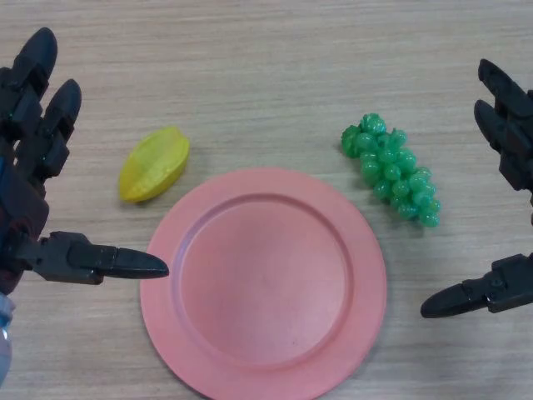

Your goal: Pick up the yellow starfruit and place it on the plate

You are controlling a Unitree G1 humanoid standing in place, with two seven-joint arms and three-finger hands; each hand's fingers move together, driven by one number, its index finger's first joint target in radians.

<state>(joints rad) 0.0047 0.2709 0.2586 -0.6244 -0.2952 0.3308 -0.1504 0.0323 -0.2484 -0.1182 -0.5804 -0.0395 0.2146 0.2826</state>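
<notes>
A yellow starfruit [153, 164] lies on the wooden table, just off the upper left rim of a pink plate [263, 282]. The plate holds nothing. My left hand [33, 150] hovers at the left edge, open, its fingers straight and pointing away and its thumb reaching toward the plate's left rim. The starfruit sits a short way to the right of those fingers, untouched. At the right edge my right hand [508, 150] is open too, holding nothing, with its thumb near the plate's right side.
A bunch of green grapes [391, 168] lies on the table beyond the plate's upper right rim, close to my right hand. Bare wooden tabletop stretches across the back.
</notes>
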